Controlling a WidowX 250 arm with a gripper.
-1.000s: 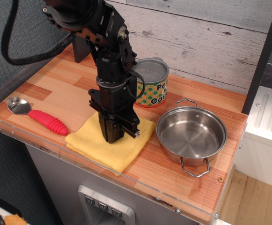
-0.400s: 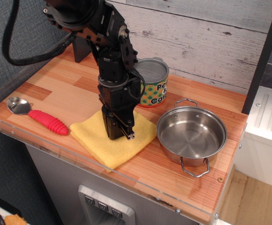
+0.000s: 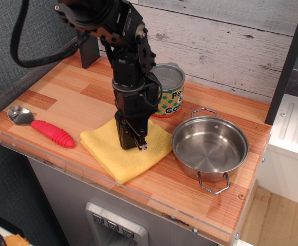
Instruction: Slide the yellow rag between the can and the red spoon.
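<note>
On the wooden counter (image 3: 61,95), the yellow rag (image 3: 125,151) lay between the red spoon (image 3: 41,127) and the can (image 3: 166,96), beside a steel pot (image 3: 210,147); the gripper (image 3: 132,145) pressed down on it, fingers together.

The surface (image 3: 66,95) is a wooden counter of pale and reddish planks, edged along its front by a clear plastic strip (image 3: 138,197). Behind the counter stands a wall (image 3: 231,36) of whitewashed, weathered boards. Left of the counter hangs a dark grey textured panel (image 3: 10,31). Below the counter sits a grey cabinet front (image 3: 77,215) with a light switch plate (image 3: 115,225). Right of the counter a white unit (image 3: 292,138) stands on light wooden floor (image 3: 277,215).
</note>
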